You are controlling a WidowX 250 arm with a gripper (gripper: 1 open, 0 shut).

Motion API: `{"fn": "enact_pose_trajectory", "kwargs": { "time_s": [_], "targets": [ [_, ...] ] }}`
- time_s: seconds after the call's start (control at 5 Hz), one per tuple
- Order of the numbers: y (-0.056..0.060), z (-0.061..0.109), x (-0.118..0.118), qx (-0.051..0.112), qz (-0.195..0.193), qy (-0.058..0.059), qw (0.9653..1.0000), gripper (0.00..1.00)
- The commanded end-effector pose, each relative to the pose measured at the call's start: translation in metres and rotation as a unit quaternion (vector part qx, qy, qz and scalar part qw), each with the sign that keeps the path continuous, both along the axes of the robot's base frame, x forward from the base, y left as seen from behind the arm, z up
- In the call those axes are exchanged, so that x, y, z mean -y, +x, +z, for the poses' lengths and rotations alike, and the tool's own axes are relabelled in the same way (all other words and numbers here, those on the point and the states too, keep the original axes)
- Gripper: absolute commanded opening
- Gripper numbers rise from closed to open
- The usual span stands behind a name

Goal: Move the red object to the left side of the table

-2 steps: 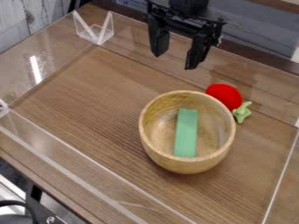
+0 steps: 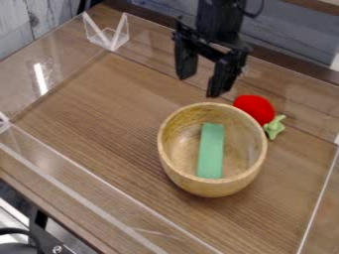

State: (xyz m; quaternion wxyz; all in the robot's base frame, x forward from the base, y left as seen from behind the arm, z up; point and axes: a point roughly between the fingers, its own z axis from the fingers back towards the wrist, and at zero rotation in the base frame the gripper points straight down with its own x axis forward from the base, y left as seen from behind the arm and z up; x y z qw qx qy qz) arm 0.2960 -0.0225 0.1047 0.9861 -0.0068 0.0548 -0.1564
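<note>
- You have the gripper (image 2: 203,87) wide open, its 2 fingers standing apart, and it holds nothing between them.
- Your gripper is pointing down, near the far rim of the bowl and to the left of the red fruit (image 2: 252,109); you cannot tell from this 1 view how high it is.
- The red fruit lies on the table (image 2: 99,114), closer to the right edge than to the left edge, and towards the far right corner.
- Its green leafy tip (image 2: 275,127) is turned to the right and to the near edge.
- You see the bowl (image 2: 172,154) just beside the fruit, on its near left side; if these 2 touch, you cannot tell.
- In the bowl you have 1 green block (image 2: 211,151), with its long side running from far to near.
</note>
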Motion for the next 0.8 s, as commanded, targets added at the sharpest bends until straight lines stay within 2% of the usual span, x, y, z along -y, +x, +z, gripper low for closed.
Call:
{"fn": "enact_pose_trajectory", "kwargs": {
  "time_s": [0.0,0.2,0.4,0.6],
  "targets": [
    [0.016,0.010,0.016,0.043,-0.087,-0.005,0.9952,1.00],
    [0.030,0.007,0.037,0.064,-0.159,-0.005,0.9853,1.00],
    [0.039,0.004,0.050,0.082,-0.191,-0.002,0.9780,1.00],
    [0.048,0.002,0.054,0.101,-0.225,0.000,0.9692,1.00]
  ]
}}
